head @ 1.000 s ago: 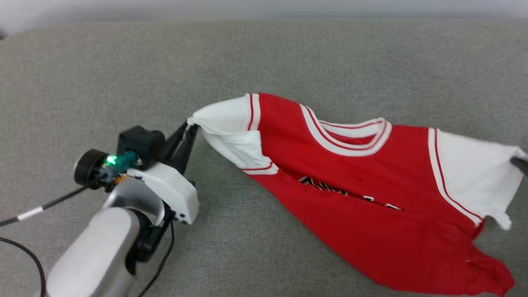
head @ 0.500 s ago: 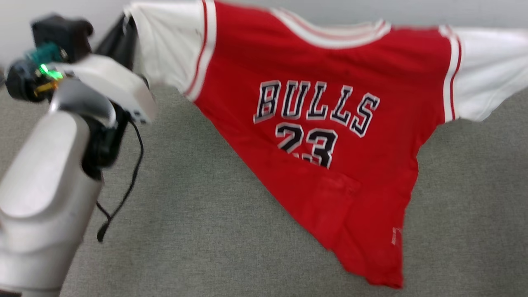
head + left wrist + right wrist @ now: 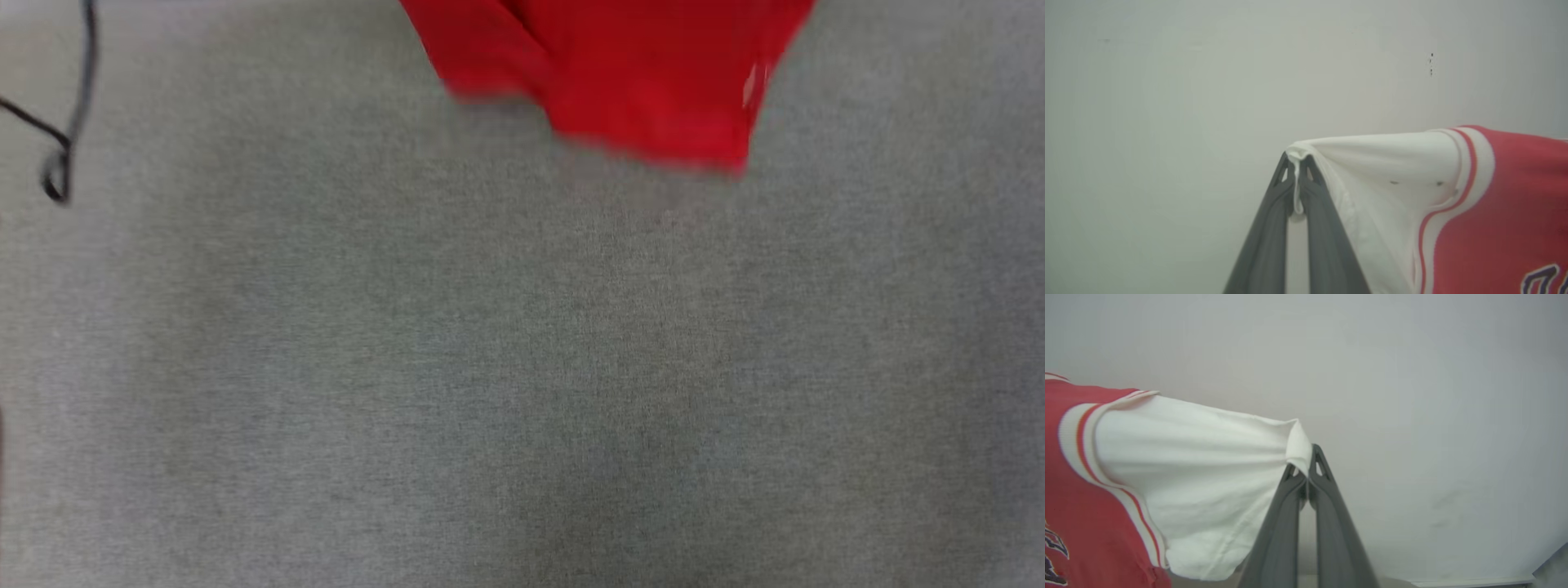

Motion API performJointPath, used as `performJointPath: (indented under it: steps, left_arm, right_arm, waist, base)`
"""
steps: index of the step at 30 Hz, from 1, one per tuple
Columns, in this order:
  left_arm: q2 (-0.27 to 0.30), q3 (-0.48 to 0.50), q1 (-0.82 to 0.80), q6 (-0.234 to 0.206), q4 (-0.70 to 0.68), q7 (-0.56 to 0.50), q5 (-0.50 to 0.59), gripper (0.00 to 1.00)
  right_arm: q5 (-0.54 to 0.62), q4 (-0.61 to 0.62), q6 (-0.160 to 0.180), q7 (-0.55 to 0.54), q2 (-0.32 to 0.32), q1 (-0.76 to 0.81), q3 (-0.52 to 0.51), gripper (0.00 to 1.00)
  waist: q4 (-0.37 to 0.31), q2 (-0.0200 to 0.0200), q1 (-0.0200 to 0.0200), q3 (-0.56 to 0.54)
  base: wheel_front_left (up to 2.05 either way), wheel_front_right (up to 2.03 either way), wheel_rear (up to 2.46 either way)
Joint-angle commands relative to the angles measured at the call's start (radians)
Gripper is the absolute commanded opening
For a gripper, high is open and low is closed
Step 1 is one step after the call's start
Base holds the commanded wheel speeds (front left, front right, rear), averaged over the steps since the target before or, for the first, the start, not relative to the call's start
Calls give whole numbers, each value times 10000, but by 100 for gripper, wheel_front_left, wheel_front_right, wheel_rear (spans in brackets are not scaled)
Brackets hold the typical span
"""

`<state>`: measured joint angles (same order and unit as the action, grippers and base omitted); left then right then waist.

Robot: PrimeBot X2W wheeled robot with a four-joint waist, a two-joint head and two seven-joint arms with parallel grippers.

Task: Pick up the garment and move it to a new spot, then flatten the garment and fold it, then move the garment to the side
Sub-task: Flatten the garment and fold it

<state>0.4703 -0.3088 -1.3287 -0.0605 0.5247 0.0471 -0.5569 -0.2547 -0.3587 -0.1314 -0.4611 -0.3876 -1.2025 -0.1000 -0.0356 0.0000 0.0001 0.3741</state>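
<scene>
**A:** How is the move to the new spot best done from here?

**B:** The garment (image 3: 645, 90) is hung in the air by the ends of its white sleeves (image 3: 1372, 159), so an even spread is judged the main point. Both ends are best held level and taut, so that the red body is laid down without creases. In the head view the hem (image 3: 653, 147) is seen hanging over the far part of the grey worktop (image 3: 522, 367). It is best set down first, with the rest drawn out flat after it. A sharp tug is to be avoided, since only a small pinch of cloth is held on each side.

**A:** And how are the arms posed?

**B:** The left gripper (image 3: 1297, 161) is closed on the tip of one sleeve, and the right gripper (image 3: 1304, 461) on the tip of the other. Both are held high, fingers pointed towards a pale wall (image 3: 1167, 81), with the cloth stretched between them. Whether the hem is touching the worktop cannot be told through the blur.
</scene>
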Motion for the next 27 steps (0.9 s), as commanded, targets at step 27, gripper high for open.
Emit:
performJointPath:
  steps: [27]
  left_arm:
    - [385, 749, -2228, 419, 1559, 1297, -428, 0]
  right_arm:
    - [-1159, -2327, 13, 3064, 31, -3602, 2594, 0]
  waist:
    - [-754, 0, -1, 4131]
  base:
    - [0, 0, 0]
